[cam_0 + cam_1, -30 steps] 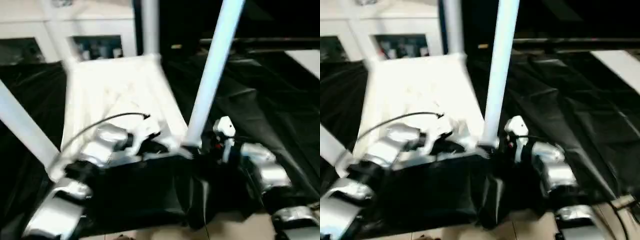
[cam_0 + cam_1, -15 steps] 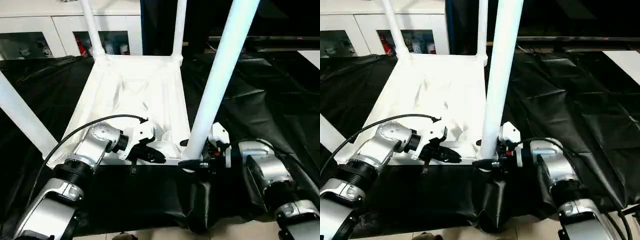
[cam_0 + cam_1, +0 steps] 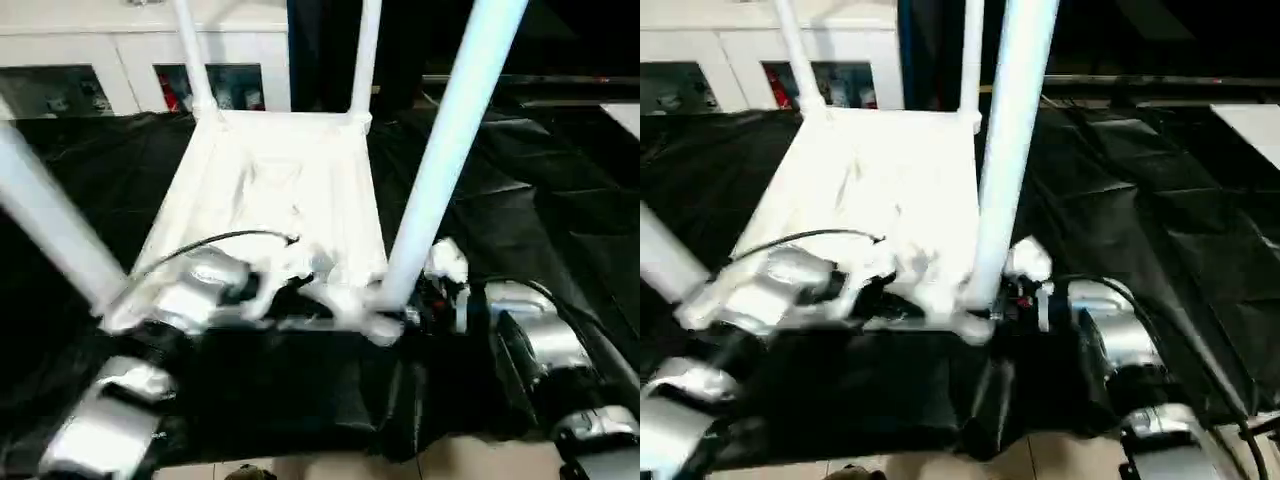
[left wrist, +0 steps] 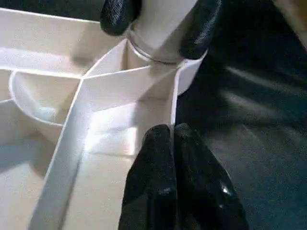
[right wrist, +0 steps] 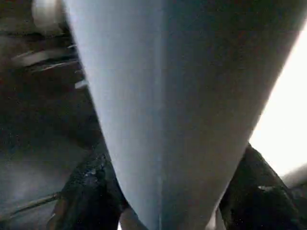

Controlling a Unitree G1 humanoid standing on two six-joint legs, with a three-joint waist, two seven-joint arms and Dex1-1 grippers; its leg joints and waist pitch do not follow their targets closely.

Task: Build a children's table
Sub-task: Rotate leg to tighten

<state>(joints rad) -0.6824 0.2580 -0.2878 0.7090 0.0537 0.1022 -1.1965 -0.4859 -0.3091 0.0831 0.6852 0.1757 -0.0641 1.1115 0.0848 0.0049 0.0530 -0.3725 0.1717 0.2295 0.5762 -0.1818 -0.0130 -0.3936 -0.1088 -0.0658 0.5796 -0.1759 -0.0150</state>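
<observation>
The white children's table lies upside down on black cloth, its ribbed underside (image 3: 270,190) facing up. Its legs stand in the corner sockets: near right (image 3: 440,150), near left (image 3: 50,230), far left (image 3: 190,55), far right (image 3: 365,55). My right gripper (image 3: 400,315) is at the base of the near right leg (image 5: 168,96), one black finger (image 4: 120,14) pressed on each side of it just above the socket. My left gripper (image 4: 173,139) is shut on the thin rim wall (image 4: 172,96) of the top, close beside that same corner.
Black cloth (image 3: 540,190) covers the surface all around the table. White cabinets with glass fronts (image 3: 60,90) stand behind it. A strip of pale floor (image 3: 300,470) shows at the near edge, and a white surface (image 3: 625,115) at the far right.
The head views have shifted and blurred with camera movement. Both grippers stay at the near right corner, the left on the rim and the right at the leg's base.
</observation>
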